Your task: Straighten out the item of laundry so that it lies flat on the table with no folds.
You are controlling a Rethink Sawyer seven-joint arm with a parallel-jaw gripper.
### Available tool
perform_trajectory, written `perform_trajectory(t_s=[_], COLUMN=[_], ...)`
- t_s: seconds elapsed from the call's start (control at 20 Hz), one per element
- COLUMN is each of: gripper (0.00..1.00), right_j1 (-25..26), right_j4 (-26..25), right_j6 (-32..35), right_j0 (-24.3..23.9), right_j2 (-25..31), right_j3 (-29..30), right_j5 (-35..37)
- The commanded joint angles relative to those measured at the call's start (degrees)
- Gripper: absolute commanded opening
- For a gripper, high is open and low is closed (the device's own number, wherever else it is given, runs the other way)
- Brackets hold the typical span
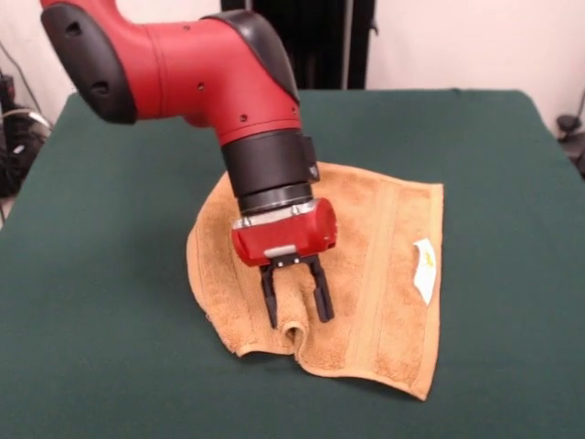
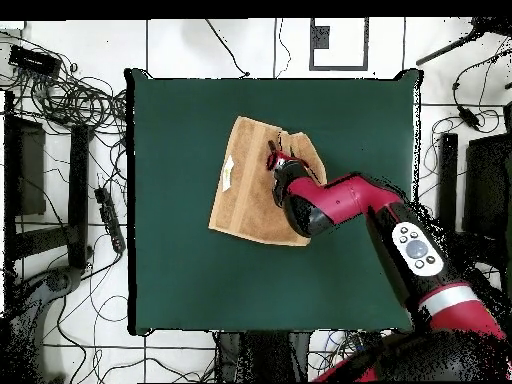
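The orange-tan towel (image 1: 384, 274) lies near the middle of the green table (image 1: 101, 320), with a white label (image 1: 425, 268) near its right hem. Its near left part is rumpled, with a raised fold at the near edge. My gripper (image 1: 298, 321) hangs over that part with its two black fingers (image 1: 324, 298) apart, one on each side of a small raised pinch of cloth. The fingers reach down to the towel and are not closed on it. In the overhead view the towel (image 2: 245, 195) shows left of the arm, and the gripper (image 2: 273, 158) is mostly hidden by the wrist.
The red and black arm (image 1: 183, 69) comes in from the upper left and covers the towel's far left part. Cables and equipment (image 2: 60, 110) lie on the floor around the table.
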Motion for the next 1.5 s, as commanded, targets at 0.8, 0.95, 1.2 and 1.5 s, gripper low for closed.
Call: perform_trajectory(t_s=[0.8,0.95,1.2,1.5], gripper=[1.00,1.00,1.00,1.00], right_j1=[0.8,1.1,1.4,-0.9], right_j4=[-26.6,-26.8,-25.9,-17.9], right_j6=[-24.6,-27.0,-27.5,-26.3], right_j0=[23.6,25.0,26.3,22.2], right_j2=[-26.8,-28.6,-30.6,-27.5], right_j3=[-12.4,-13.4,-14.2,-11.2], right_j5=[22.1,22.2,21.3,16.4])
